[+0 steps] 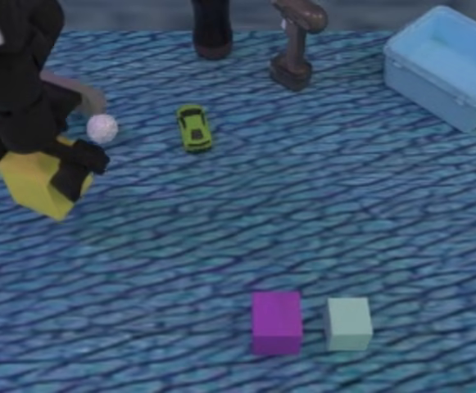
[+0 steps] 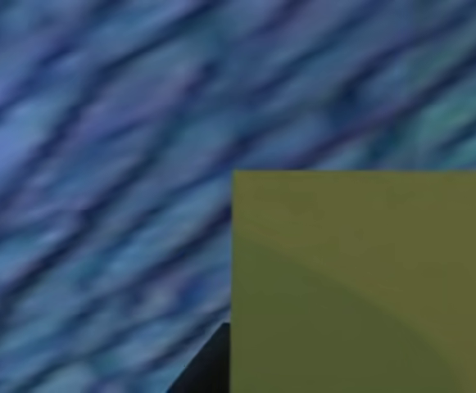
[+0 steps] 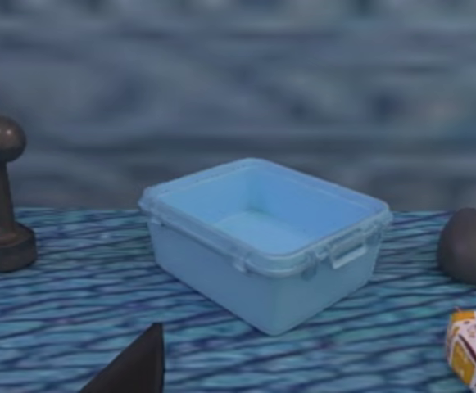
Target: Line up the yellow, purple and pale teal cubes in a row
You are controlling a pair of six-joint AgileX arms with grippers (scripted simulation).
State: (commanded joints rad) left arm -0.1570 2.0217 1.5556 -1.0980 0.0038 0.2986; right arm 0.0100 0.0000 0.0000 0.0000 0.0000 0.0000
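Cubes lay apart across our bench [image 1: 221,246] in the top view. Our left gripper [image 1: 53,168] sat at the left side, its jaws closed on the yellow cube [image 1: 33,184], which was turned so that one corner pointed toward the near edge. The purple cube [image 1: 276,322] and the pale teal cube [image 1: 349,323] stood near the front edge, just beside each other with a narrow gap, both nearly square to the bench and forming a short row running left to right. A lime-green toy car [image 1: 194,128] lay with its long axis running front to back. A small white ball [image 1: 102,128] sat close to the left arm, and a light blue box [image 1: 446,65] occupied the far right corner. A brown drill-shaped tool [image 1: 295,45] stood at the far edge. We could read no writing on any cube.

In the left wrist view, the yellow cube [image 2: 364,282] filled one corner against the blue surface.

In the right wrist view, we saw the box [image 3: 266,246] open, the tool [image 3: 0,196], and a yellow-and-white packet [image 3: 475,348] whose print was unreadable. We could not tell how the right jaws stood.
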